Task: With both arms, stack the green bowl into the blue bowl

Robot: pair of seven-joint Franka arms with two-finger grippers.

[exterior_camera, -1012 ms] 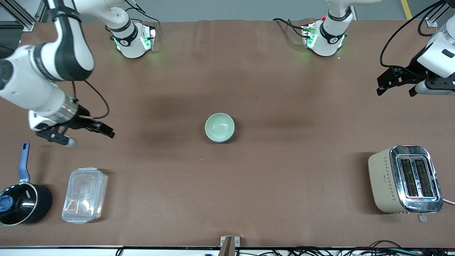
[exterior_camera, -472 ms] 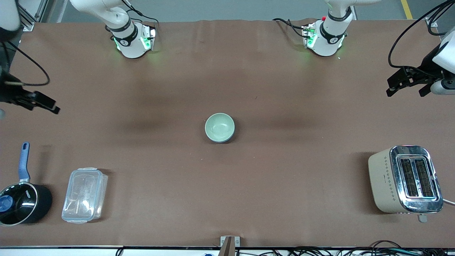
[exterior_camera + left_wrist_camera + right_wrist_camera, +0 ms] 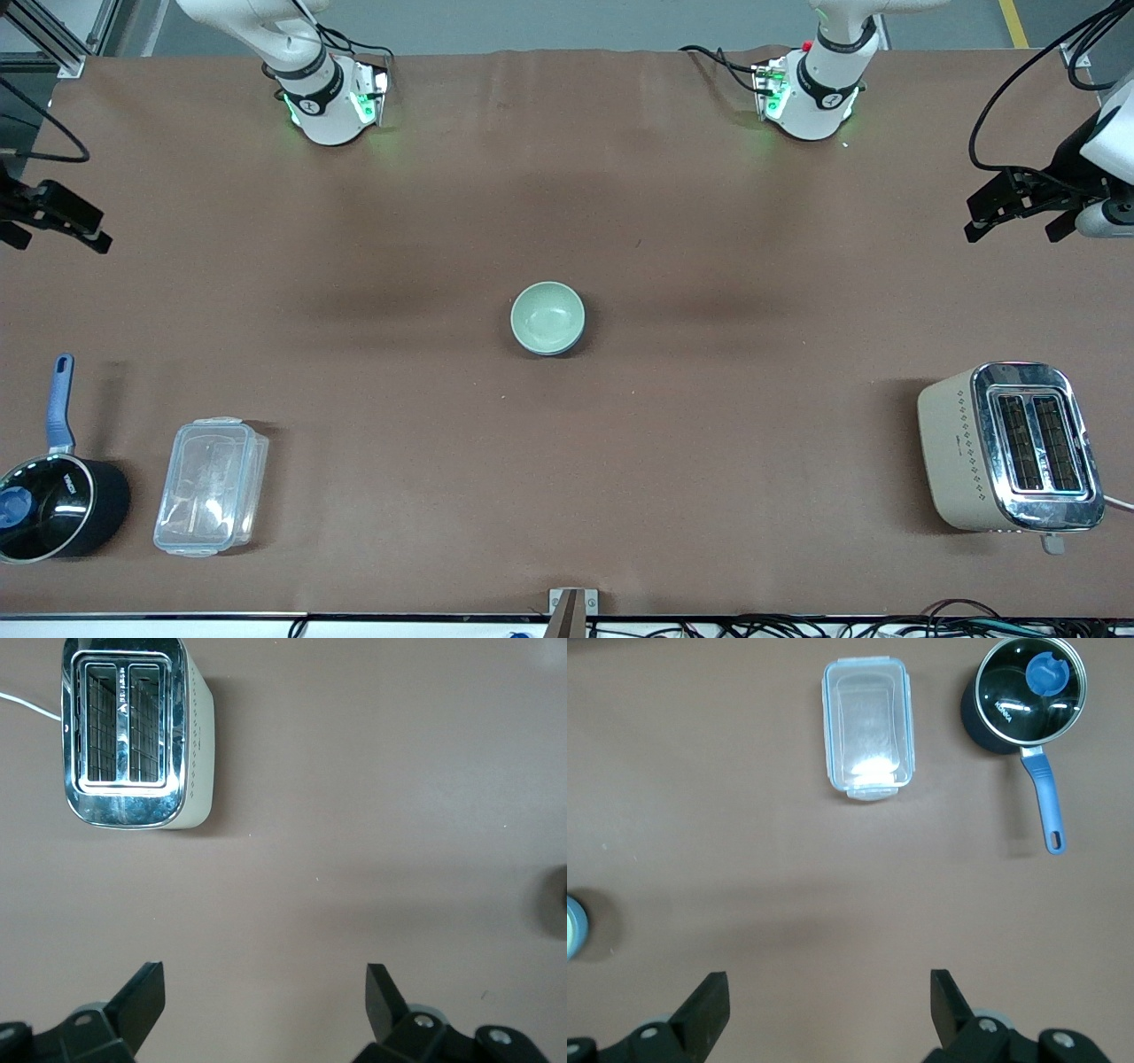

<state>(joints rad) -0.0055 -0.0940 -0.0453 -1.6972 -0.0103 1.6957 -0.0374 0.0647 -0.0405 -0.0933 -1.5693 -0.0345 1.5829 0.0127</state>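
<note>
The green bowl (image 3: 547, 316) sits nested in the blue bowl (image 3: 574, 344) at the middle of the table; only a thin blue edge shows under it. An edge of the stacked bowls also shows in the right wrist view (image 3: 573, 927). My left gripper (image 3: 1012, 232) is open and empty, up over the left arm's end of the table; its wrist view (image 3: 264, 979) shows bare table between the jaws. My right gripper (image 3: 53, 242) is open and empty, up over the right arm's end of the table, with bare table between its jaws (image 3: 828, 983).
A beige and chrome toaster (image 3: 1010, 447) stands near the front camera at the left arm's end, also in the left wrist view (image 3: 133, 735). A clear lidded container (image 3: 211, 486) and a black saucepan with a blue handle (image 3: 53, 505) stand at the right arm's end.
My right arm has drawn back from near the container toward its end of the table. My left gripper has shifted a little farther toward its end. The bowls have not moved.
</note>
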